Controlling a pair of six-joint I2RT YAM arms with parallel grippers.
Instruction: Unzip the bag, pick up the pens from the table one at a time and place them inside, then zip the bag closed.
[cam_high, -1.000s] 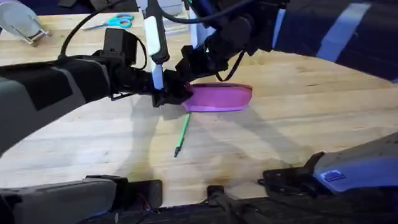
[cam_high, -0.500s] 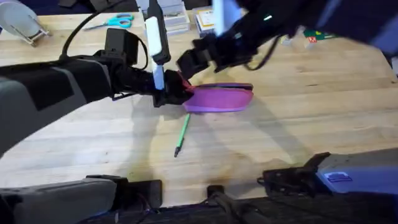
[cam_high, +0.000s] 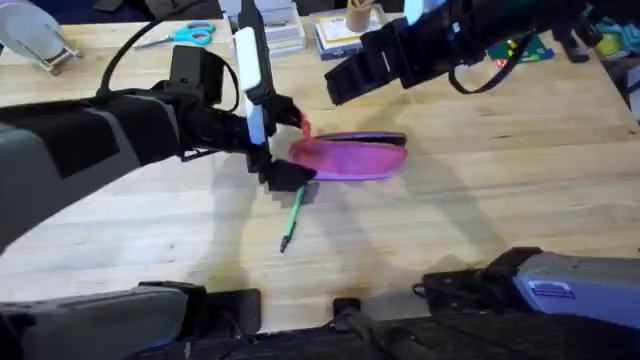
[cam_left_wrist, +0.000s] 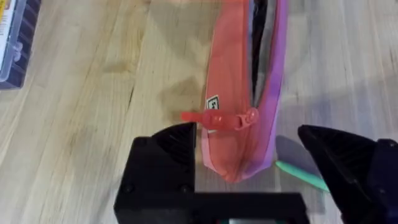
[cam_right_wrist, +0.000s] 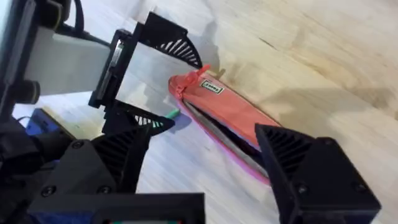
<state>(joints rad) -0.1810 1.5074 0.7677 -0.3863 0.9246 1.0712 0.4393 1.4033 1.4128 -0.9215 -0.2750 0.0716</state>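
The pink bag (cam_high: 352, 158) lies on the table (cam_high: 480, 180) at mid-centre. Its zipper is open along the top, and the orange-red pull (cam_left_wrist: 217, 118) sits at the bag's left end. My left gripper (cam_high: 287, 142) is open, one finger on each side of that end (cam_left_wrist: 239, 143), gripping nothing. The light-green pen (cam_high: 292, 215) lies just in front of the bag, its end showing beside my left fingers (cam_left_wrist: 301, 174). My right gripper (cam_high: 340, 85) hangs open above and behind the bag (cam_right_wrist: 230, 115), holding nothing.
Blue-handled scissors (cam_high: 185, 35) lie at the back left, near a clear stand (cam_high: 35, 40). Books and boxes (cam_high: 290, 35) and a cup (cam_high: 360, 18) line the back edge. A clear box (cam_left_wrist: 12, 37) sits off to the bag's side. Bare wood stretches to the right.
My left gripper has opened and let go of the bag's left end. My right arm has lifted off the bag and drawn back toward the upper right.
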